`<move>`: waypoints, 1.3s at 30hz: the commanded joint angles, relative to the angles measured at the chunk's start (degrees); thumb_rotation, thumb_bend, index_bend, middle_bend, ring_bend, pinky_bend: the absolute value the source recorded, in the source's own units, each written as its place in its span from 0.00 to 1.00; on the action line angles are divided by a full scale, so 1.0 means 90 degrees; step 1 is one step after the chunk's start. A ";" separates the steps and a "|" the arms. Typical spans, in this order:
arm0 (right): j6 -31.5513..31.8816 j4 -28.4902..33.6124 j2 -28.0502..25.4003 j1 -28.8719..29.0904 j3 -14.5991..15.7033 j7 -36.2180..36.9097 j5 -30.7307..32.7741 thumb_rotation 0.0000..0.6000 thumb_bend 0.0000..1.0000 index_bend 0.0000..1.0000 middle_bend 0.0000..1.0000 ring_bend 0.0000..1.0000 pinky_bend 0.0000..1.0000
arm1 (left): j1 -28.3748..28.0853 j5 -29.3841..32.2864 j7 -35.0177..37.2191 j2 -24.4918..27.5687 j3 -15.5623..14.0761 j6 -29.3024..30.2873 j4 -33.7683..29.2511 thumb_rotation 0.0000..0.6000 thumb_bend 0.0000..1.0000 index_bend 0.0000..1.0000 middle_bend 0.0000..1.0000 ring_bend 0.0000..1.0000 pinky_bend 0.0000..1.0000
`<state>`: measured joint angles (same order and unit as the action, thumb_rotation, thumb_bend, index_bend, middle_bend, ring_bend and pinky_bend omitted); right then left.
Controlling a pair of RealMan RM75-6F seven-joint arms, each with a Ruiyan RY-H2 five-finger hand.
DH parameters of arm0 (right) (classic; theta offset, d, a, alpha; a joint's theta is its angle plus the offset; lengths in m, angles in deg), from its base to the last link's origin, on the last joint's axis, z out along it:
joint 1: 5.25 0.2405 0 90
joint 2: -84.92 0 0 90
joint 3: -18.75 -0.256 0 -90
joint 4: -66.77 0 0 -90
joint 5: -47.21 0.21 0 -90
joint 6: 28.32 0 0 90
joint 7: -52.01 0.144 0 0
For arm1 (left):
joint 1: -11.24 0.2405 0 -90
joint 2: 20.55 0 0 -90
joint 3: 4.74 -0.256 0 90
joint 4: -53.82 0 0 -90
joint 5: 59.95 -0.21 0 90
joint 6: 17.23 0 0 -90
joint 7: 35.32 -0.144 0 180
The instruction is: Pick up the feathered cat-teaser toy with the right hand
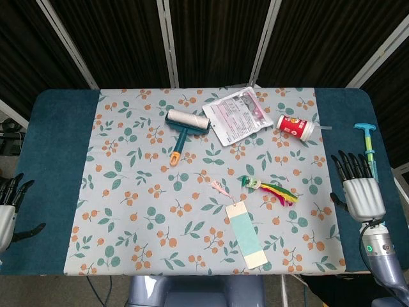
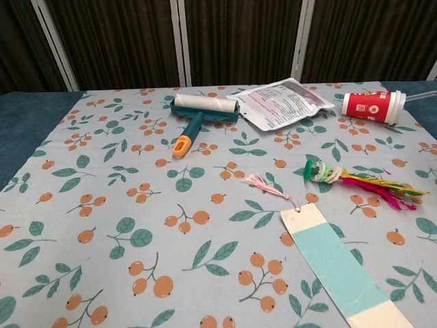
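The feathered cat-teaser toy [image 1: 270, 189] lies flat on the patterned cloth, right of centre, with a green head and red, yellow and pink feathers; in the chest view the toy [image 2: 362, 182] lies at the right. My right hand [image 1: 359, 187] hovers over the table's right edge, fingers spread and empty, a good way right of the toy. My left hand [image 1: 9, 208] sits at the far left edge, also empty with fingers apart. Neither hand shows in the chest view.
A bookmark with a pink tassel [image 1: 245, 234] lies just in front of the toy. A lint roller [image 1: 184, 128], a plastic pouch [image 1: 238, 114] and a red cup on its side [image 1: 296, 126] lie farther back. A teal syringe-like tool [image 1: 368, 141] rests at the right edge.
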<state>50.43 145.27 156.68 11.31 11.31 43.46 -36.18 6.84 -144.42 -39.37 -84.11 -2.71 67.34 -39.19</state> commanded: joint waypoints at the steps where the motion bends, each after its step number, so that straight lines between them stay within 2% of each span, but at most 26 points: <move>1: 0.0002 0.0001 -0.0001 -0.0001 0.0000 0.0001 -0.0001 1.00 0.17 0.03 0.00 0.00 0.00 | 0.0002 -0.0002 0.0000 0.0000 -0.0001 0.0003 -0.0001 0.92 0.15 0.12 0.00 0.00 0.00; 10: 0.0013 0.0142 -0.0020 -0.0017 0.0022 0.0066 -0.0028 1.00 0.17 0.03 0.00 0.00 0.00 | 0.0003 0.0004 -0.0018 -0.0008 0.0003 0.0009 0.0007 0.92 0.15 0.12 0.00 0.00 0.00; 16: -0.0153 0.0647 -0.0042 -0.0006 0.0090 0.0047 0.0019 1.00 0.17 0.04 0.00 0.00 0.00 | -0.0012 0.0031 -0.0037 -0.0012 0.0018 -0.0016 0.0006 0.92 0.15 0.12 0.00 0.00 0.00; 20: -0.0351 0.1186 0.0014 0.0043 0.0165 -0.0106 0.0064 1.00 0.17 0.12 0.00 0.00 0.00 | -0.0017 0.0046 -0.0039 -0.0011 0.0023 -0.0028 0.0005 0.92 0.15 0.12 0.00 0.00 0.00; 25: -0.0385 0.1408 0.0350 0.0170 0.0118 -0.0515 0.0048 1.00 0.17 0.23 0.05 0.00 0.00 | -0.0017 0.0052 -0.0051 -0.0011 0.0023 -0.0030 0.0001 0.92 0.15 0.12 0.00 0.00 0.00; 33: -0.0690 0.1275 0.1072 0.0419 -0.0029 -0.1073 0.0465 1.00 0.17 0.32 0.12 0.00 0.00 | -0.0006 0.0038 -0.0053 -0.0015 0.0017 -0.0007 -0.0001 0.92 0.15 0.12 0.00 0.00 0.00; 39: -0.0856 0.0914 0.1561 0.0566 0.0008 -0.1516 0.0601 1.00 0.17 0.39 0.15 0.00 0.00 | -0.0008 0.0035 -0.0043 -0.0013 0.0015 -0.0012 0.0001 0.92 0.15 0.12 0.00 0.00 0.00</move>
<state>43.29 154.51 169.70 15.90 11.29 30.76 -31.25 6.77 -144.10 -39.74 -84.23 -2.58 67.23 -39.18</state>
